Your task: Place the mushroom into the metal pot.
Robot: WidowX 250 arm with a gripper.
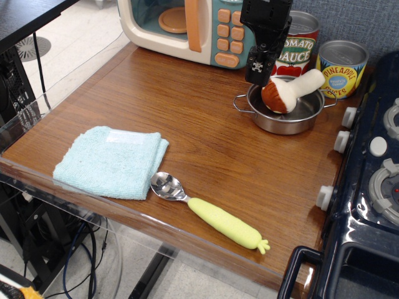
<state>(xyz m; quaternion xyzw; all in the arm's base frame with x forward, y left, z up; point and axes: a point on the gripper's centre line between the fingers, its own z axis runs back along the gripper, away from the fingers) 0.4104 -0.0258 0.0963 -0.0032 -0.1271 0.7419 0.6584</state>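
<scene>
The mushroom point(282, 94) lies on its side in the metal pot point(283, 122) at the back right of the table. Its reddish-brown cap rests inside the pot and its cream stem leans over the far right rim. My gripper point(258, 73) hangs just above the pot's left rim, right beside the cap's upper left edge. I see the fingers point(257, 65) from the side, so the gap between them is hidden. I cannot tell whether they touch the cap.
A toy microwave point(187, 25) stands at the back. Tomato sauce point(299, 43) and pineapple point(341, 65) cans stand behind the pot. A blue cloth point(111, 161) and a carrot-handled spoon point(212, 213) lie near the front edge. A toy stove point(368, 187) borders the right.
</scene>
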